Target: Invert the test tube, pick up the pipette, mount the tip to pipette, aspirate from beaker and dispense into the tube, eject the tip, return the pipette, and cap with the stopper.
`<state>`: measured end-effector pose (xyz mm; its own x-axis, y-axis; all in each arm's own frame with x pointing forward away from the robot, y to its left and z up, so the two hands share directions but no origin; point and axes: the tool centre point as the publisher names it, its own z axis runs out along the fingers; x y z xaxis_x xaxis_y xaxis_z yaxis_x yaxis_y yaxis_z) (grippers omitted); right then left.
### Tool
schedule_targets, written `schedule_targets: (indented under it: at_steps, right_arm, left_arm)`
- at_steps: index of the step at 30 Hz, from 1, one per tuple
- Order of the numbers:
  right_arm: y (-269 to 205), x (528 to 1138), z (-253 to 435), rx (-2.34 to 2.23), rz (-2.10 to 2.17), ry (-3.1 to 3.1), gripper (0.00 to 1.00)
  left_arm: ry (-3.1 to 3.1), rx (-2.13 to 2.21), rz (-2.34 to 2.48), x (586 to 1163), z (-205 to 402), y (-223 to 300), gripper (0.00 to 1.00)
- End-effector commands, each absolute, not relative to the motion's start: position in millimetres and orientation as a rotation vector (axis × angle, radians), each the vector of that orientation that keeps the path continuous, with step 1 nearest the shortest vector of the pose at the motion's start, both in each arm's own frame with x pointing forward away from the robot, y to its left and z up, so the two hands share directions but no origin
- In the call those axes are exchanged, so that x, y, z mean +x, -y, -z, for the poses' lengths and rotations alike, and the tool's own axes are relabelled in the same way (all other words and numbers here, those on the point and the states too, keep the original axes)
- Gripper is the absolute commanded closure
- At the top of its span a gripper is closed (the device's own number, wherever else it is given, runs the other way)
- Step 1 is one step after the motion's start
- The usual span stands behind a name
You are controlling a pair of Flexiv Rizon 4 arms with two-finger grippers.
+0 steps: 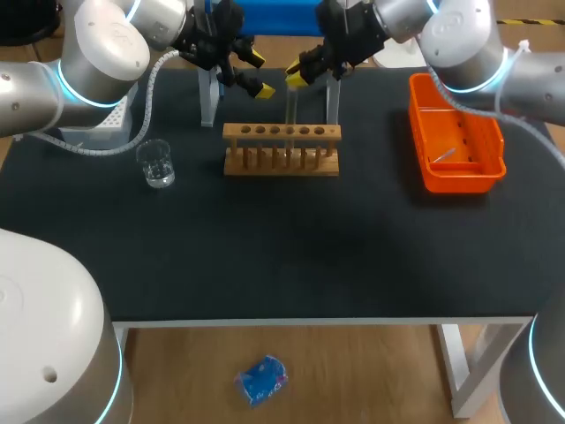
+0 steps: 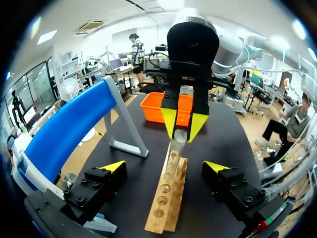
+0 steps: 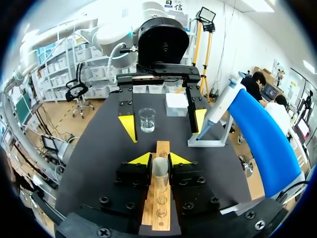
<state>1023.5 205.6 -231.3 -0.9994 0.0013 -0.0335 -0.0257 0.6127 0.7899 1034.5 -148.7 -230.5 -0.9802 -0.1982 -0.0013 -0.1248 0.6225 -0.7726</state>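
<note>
Test tube (image 3: pixel 159 168): upright over the wooden rack (image 1: pixel 281 148). I cannot tell whether its lower end sits in a hole. My right hand (image 3: pixel 159 159) is closed on it, with 1 finger on each side. My left hand (image 1: pixel 259 75) hangs just behind the rack's left part, its 2 fingers spread wide and holding nothing. The blue pipette (image 3: pixel 257 134) is on its stand behind the rack. The beaker (image 1: pixel 157 163) stands on the worktop (image 1: pixel 282 256) left of the rack. The orange tray (image 1: pixel 455 172) lies well apart to the right.
</note>
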Motion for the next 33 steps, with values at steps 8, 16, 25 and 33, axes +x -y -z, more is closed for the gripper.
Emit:
schedule_targets:
  at_steps: [8, 16, 25, 33]
  right_arm:
    - [-205, 1027, 239, -0.007, -1.373, -2.819, 1.0]
    - [-205, 1027, 244, 0.007, -1.384, -2.827, 1.0]
    - [-206, 1025, 247, 0.014, -1.396, -2.83, 1.0]
    - [-205, 1025, 251, 0.027, -1.393, -2.831, 1.0]
  left_arm:
    - [-2.755, -0.275, 1.297, 1035, 230, 149, 0.0]
    - [-2.755, -0.275, 1.297, 1035, 230, 149, 0.0]
    - [-2.755, -0.275, 1.297, 1035, 230, 149, 0.0]
    - [-2.755, -0.275, 1.297, 1035, 230, 149, 0.0]
